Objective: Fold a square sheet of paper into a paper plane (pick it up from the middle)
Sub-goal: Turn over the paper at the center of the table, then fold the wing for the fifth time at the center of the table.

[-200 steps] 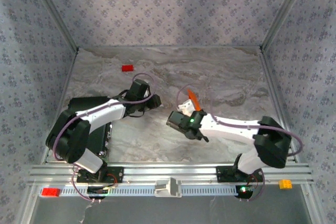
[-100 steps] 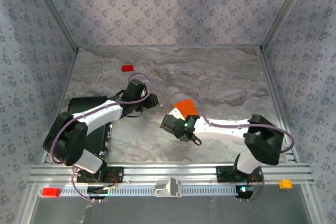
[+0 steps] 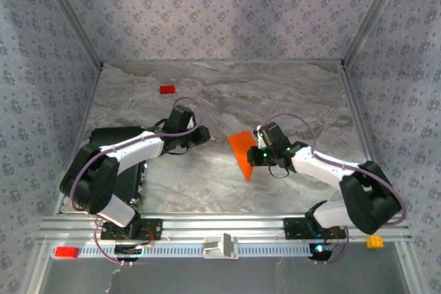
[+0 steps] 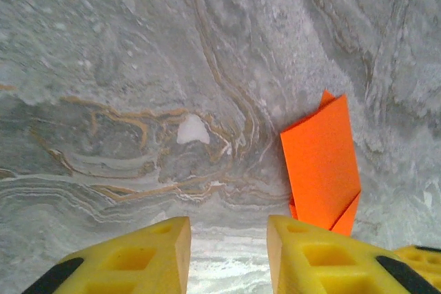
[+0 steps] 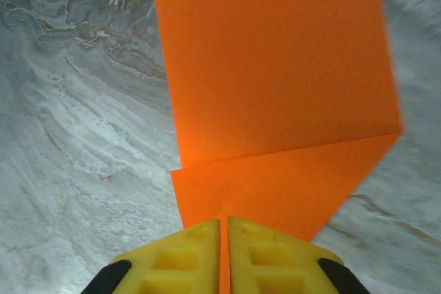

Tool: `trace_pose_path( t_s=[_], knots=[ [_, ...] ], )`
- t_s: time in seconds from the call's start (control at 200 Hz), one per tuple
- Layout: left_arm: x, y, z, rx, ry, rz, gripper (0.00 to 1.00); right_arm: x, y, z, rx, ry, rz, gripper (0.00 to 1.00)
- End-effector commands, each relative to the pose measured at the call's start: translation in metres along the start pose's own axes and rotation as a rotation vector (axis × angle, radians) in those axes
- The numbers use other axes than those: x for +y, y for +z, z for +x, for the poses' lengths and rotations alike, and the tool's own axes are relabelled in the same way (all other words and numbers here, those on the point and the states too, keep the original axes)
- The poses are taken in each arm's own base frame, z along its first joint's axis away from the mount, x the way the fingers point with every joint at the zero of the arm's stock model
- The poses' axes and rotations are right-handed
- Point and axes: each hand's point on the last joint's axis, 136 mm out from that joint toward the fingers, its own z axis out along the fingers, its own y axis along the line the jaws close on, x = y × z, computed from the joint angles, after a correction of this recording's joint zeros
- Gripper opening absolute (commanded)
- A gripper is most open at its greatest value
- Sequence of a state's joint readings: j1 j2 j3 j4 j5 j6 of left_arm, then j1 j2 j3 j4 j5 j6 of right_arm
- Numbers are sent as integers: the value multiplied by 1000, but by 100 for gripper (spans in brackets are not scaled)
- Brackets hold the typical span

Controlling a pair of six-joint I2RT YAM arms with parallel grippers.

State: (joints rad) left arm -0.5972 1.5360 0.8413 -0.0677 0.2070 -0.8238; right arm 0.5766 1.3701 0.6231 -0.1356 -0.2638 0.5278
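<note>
The square sheet of paper [image 3: 242, 152] is bright orange and folded into a tapering wedge with a creased flap, pointing toward the near edge. It lies low over the marble table [image 3: 289, 101] at the middle. My right gripper [image 3: 257, 157] is nearly shut on its right edge. In the right wrist view the yellow fingers [image 5: 262, 253] pinch the thin orange edge, my right gripper [image 5: 224, 231] nearly closed, and the paper [image 5: 275, 80] spreads ahead. My left gripper [image 3: 204, 133] hovers to the paper's left, apart from it. In the left wrist view my left gripper [image 4: 229, 242] stands open and empty, the paper [image 4: 322, 163] ahead to its right.
A small red block [image 3: 167, 89] lies at the back left of the table. A black pad [image 3: 127, 173] sits under the left arm. On the front rail rest a red block [image 3: 67, 252] and a yellow block [image 3: 374, 242]. Patterned walls close in three sides.
The right arm swung from the paper's near left side to its right. The paper went from standing on edge to lying spread and low. The left arm barely moved.
</note>
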Motion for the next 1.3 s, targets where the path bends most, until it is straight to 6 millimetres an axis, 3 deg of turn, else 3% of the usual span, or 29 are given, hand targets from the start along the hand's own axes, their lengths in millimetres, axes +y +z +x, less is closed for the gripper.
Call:
trace_pose_path(
  t_s=[0.0,0.355,0.645,0.795,0.844,0.914,1.114,1.294],
  knots=[
    [-14,5,2,24,16,41,33,26,10,4,69,53,-171,10],
    [-23,12,8,59,25,68,29,-8,42,25,141,311,-47,9],
    [-30,18,10,76,8,103,26,-15,49,31,16,779,-76,8],
    [-41,23,16,102,24,136,23,17,26,-7,-121,752,-253,10],
    [-47,24,17,112,35,152,22,19,16,-16,-138,711,-252,10],
    [-57,29,20,133,50,177,21,8,1,-23,-172,646,-186,11],
    [-86,48,35,222,109,225,17,-44,-23,-7,-173,607,2,11],
    [-99,70,44,288,118,241,16,-58,-24,-1,-134,601,-36,12]
  ],
)
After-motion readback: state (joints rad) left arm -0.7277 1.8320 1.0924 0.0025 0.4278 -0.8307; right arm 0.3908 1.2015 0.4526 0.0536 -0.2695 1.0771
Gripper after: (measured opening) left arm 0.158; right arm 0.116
